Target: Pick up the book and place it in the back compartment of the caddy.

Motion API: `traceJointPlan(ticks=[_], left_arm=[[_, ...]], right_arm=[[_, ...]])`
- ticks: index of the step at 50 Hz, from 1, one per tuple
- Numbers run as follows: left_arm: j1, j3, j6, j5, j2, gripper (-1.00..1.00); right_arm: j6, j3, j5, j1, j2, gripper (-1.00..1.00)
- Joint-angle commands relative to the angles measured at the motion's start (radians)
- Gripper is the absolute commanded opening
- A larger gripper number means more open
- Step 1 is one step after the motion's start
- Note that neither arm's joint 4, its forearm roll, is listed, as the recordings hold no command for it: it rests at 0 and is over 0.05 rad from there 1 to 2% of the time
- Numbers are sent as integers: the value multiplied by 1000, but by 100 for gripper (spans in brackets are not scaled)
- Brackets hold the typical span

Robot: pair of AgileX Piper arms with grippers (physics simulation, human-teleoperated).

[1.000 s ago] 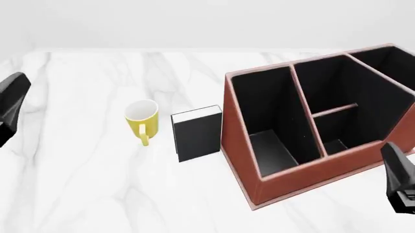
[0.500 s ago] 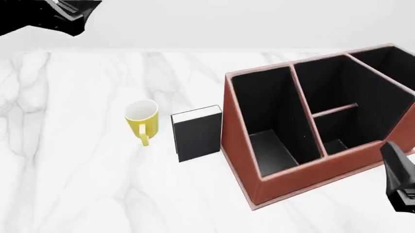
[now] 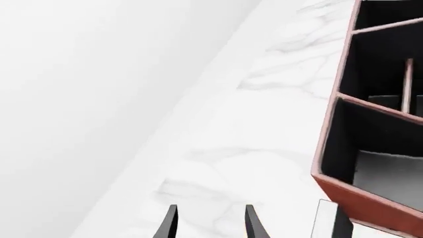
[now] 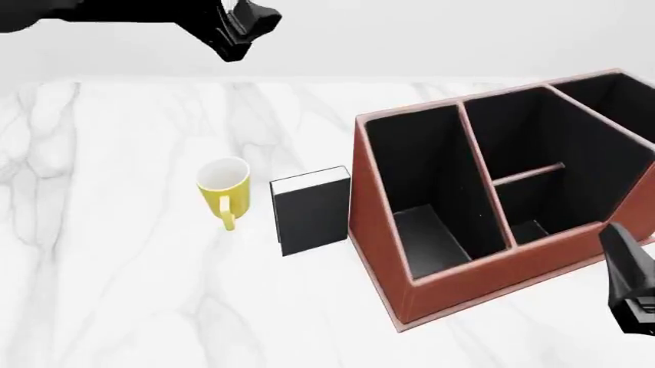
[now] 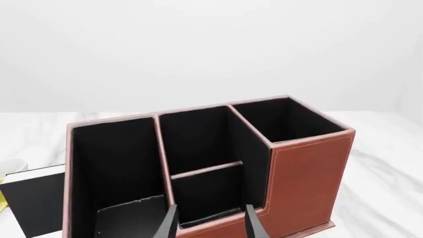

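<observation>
On the white marble table, the left gripper hangs high in the air over the far-left part of the table, well apart from everything on it; in its wrist view its two dark fingers stand spread with nothing between them. Below and nearer the middle of the table stands a yellow mug, upright, handle toward the near edge. Just beside it, on the side of the right edge, the book stands upright on the table, its black cover facing the near edge and white page edges on top, close against the caddy. The caddy fills the right half of the table; its back compartment sits behind the short reddish cross-bar. The right gripper hovers near the near-right corner, just in front of the caddy's low rim, fingers parted and holding nothing.
</observation>
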Motion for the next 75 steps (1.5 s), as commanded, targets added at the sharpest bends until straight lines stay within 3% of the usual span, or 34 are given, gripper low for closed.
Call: traceJointPlan(ticks=[1, 10, 17, 25, 39, 48, 75], left_arm=[[-75, 76, 52, 16, 69, 100], [-110, 55, 41, 59, 72, 100], [-161, -2, -33, 169, 86, 100], [-173, 18, -39, 167, 88, 100], [-140, 120, -43, 78, 143, 100], [-196, 161, -91, 29, 173, 100], [-169, 184, -76, -94, 268, 100]], right_arm=[[1, 0, -1, 0, 1, 100], [-1, 1, -1, 0, 3, 100], [-1, 1, -6, 0, 8, 100], [1, 0, 4, 0, -4, 100], [-1, 1, 2, -1, -1, 100], [0, 1, 0, -2, 1, 100], [5, 0, -3, 2, 4, 100]])
